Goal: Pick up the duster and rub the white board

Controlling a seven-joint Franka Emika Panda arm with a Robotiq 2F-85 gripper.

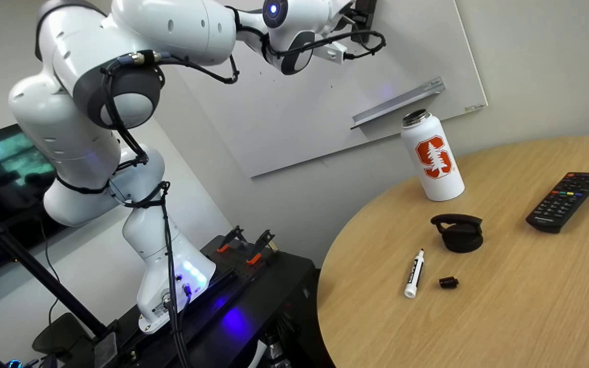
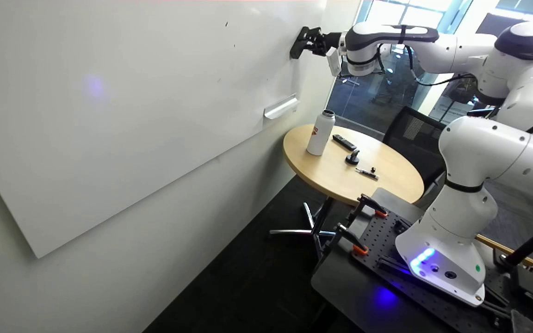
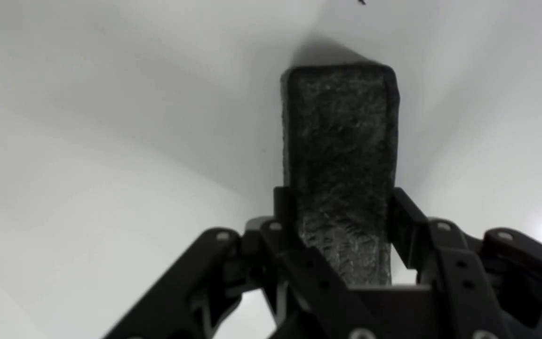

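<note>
Right now pinching the duster (image 3: pixel 341 122) in the gripper (image 3: pixel 340 212), clamping it snug along both long sides. Holding it right up by the white board (image 2: pixel 132 101), well higher than the white bottle (image 1: pixel 431 158), but tbh not managing to tell about real contact with the board. Also seeing a few tiny dark marks (image 2: pixel 226 24) on the board, way higher than the bottle too, plus a grey ledge (image 1: pixel 399 102) over on the wall side of the bottle. Looking lower, finding the bottle upright with an open top on a round wooden surface (image 1: pixel 376 317). Spotting a black loop-topped lump (image 1: pixel 460 237) near the bottle, and a remote (image 1: pixel 565 202) off to one side of the bottle. Noticing an uncapped marker (image 1: pixel 414 273) and a small black cap-like bit (image 1: pixel 448 282), lying farther from the bottle than the lump.
</note>
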